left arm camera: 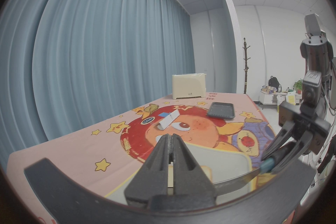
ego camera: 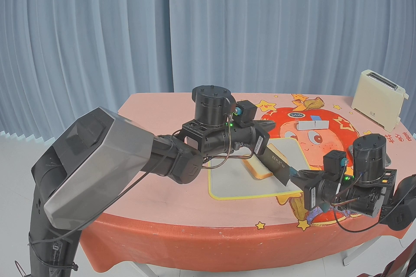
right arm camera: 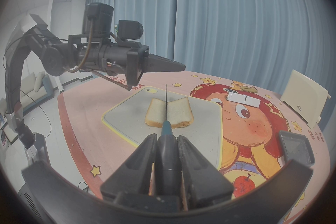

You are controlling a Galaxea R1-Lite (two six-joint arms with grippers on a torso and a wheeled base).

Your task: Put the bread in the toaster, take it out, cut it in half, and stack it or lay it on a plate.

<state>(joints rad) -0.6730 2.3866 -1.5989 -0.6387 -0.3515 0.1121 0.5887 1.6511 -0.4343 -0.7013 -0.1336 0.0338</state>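
Cream toaster (ego camera: 378, 99), dark tray (right arm camera: 296, 147) well aside; right gripper (right arm camera: 167, 139) pinching knife (ego camera: 275, 165) across bread (right arm camera: 179, 112), left gripper (left arm camera: 171, 139) pressed together.

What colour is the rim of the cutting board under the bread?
Yellow, edging the pale cutting board; clearest in the right wrist view.

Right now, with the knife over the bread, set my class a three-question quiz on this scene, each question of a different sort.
1. True or false: the bread lies on the cutting board.
2. Which holds the knife? A) left tool B) right tool
3. Fill in: the toaster stands at the far ____ corner of the table, by the robot's sides.
Key: 1 true; 2 B; 3 right.
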